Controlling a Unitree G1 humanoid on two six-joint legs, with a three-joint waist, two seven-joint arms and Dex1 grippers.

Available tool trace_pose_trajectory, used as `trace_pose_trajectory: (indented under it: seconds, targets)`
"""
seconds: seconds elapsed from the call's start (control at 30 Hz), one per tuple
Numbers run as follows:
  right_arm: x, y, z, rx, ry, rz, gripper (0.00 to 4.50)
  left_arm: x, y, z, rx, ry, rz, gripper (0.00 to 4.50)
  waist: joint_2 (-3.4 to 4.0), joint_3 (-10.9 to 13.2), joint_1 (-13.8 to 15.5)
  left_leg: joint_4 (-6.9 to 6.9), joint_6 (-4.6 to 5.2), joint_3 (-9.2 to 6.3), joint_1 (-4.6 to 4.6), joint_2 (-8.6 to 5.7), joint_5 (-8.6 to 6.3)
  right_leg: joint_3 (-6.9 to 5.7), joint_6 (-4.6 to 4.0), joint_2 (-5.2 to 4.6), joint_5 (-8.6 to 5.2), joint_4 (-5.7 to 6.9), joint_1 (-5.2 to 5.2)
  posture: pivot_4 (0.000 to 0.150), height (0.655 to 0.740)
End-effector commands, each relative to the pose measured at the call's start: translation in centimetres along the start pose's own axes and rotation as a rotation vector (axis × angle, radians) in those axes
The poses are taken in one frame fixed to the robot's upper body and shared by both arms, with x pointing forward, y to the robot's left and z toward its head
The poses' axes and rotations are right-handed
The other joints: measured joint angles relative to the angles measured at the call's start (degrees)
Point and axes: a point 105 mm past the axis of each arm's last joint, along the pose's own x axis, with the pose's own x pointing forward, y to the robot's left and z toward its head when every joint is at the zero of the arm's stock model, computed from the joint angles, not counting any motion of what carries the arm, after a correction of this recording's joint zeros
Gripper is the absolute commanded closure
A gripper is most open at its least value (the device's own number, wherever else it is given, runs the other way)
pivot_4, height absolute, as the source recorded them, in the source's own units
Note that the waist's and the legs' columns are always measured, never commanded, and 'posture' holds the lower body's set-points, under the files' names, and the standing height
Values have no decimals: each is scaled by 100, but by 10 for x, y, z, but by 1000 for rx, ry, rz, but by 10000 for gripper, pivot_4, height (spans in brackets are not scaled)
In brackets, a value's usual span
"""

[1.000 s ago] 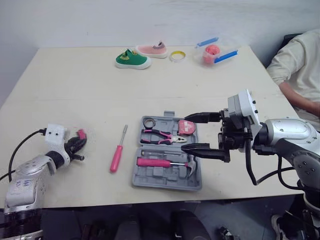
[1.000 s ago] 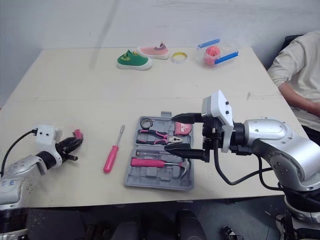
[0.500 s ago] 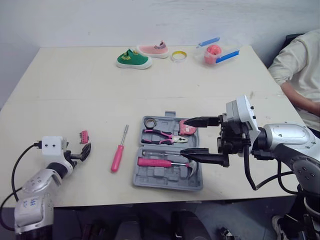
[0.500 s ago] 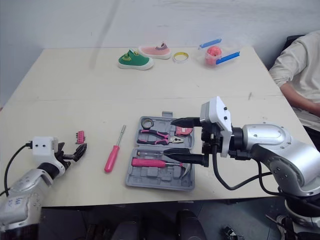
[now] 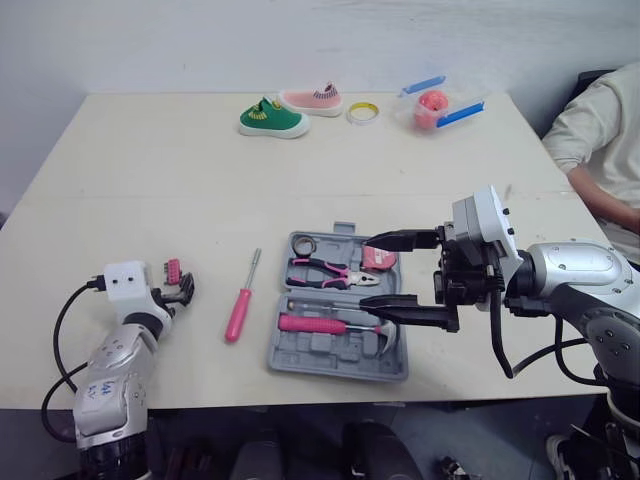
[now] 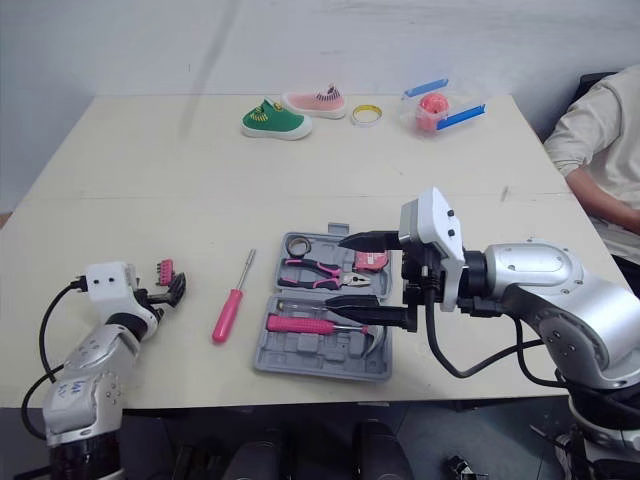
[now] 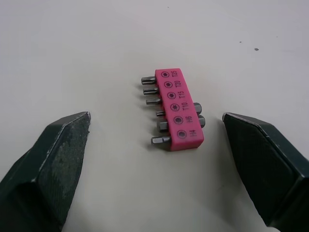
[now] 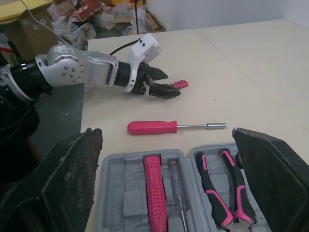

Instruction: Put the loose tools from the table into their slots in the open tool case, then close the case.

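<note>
The open grey tool case (image 5: 318, 355) lies at the table's front centre, with pink pliers (image 5: 325, 273), a pink-handled hammer (image 5: 325, 324) and a tape measure (image 5: 375, 257) in its slots. A loose pink-handled screwdriver (image 5: 240, 300) lies just to its left. Further left, a pink bit holder (image 7: 176, 108) lies flat on the table. My left gripper (image 5: 180, 290) stands open just short of it, one finger on each side, not touching. My right gripper (image 5: 368, 272) hangs open over the right half of the case, holding nothing.
At the table's far side sit a green shoe (image 5: 270, 118), a pink shoe (image 5: 310, 98), a yellow tape ring (image 5: 362, 112) and a pink ball in a clear box with blue clips (image 5: 432, 103). A person's sleeve (image 5: 600, 130) shows at the right edge.
My left gripper has opened and let go of the pink bit holder, which now lies on the table; the left gripper has stayed close to the same place. The right gripper has barely moved.
</note>
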Motion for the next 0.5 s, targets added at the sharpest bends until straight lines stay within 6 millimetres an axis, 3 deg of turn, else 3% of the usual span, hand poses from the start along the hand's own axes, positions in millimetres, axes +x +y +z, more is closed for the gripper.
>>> trace_pose_trajectory:
  seconds: [0.03, 0.5]
  targets:
    - [-1, 2, 7, -32, -18, 2, 0, 1, -8, -16, -31, 61, 15, 692, 0, 0, 9, 1, 0, 0, 0, -1, 0, 0, 1, 0, 0, 0, 0, 1500, 7400]
    - [0, 3, 8, -25, -18, 6, 0, 3, -12, -18, -33, 62, 3, 692, 4, -2, 97, 2, 0, 2, 0, -4, 0, 2, 2, 0, 1, -2, 1, 1500, 7400]
